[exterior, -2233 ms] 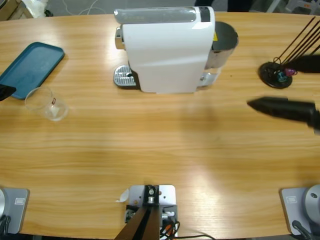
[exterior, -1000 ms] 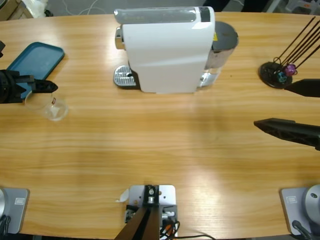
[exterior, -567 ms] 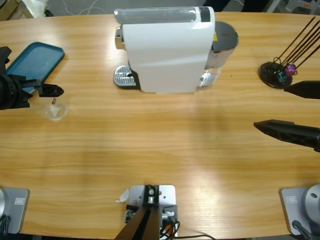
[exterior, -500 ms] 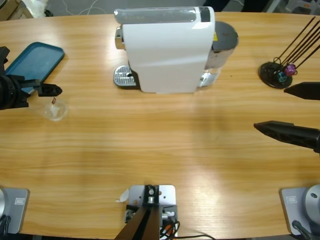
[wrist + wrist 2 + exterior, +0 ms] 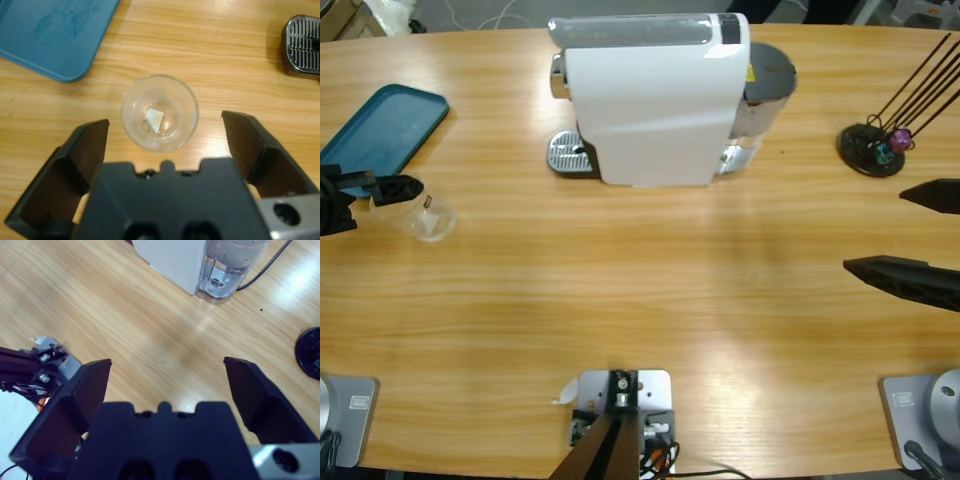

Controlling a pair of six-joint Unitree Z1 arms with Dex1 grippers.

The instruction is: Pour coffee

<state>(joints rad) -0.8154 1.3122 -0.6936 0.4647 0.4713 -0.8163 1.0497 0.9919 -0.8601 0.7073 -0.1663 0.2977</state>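
From above, a white coffee machine (image 5: 655, 95) stands at the back of the wooden table (image 5: 640, 300). A clear glass tumbler (image 5: 425, 215) sits near the left edge, below a blue tray (image 5: 380, 135). The left gripper (image 5: 380, 190) hovers beside it, the right gripper (image 5: 920, 235) at the far right.

Left wrist view: jaws spread wide, holding nothing, the tumbler (image 5: 160, 112) standing between and ahead; no coffee can be made out inside.

Right wrist view: jaws wide apart over bare wood, the machine's water tank (image 5: 230, 267) ahead.

No readable text anywhere; only a tiny red mark on the glass tumbler (image 5: 428, 217) and a yellow sticker on the coffee machine (image 5: 655, 98), both illegible.
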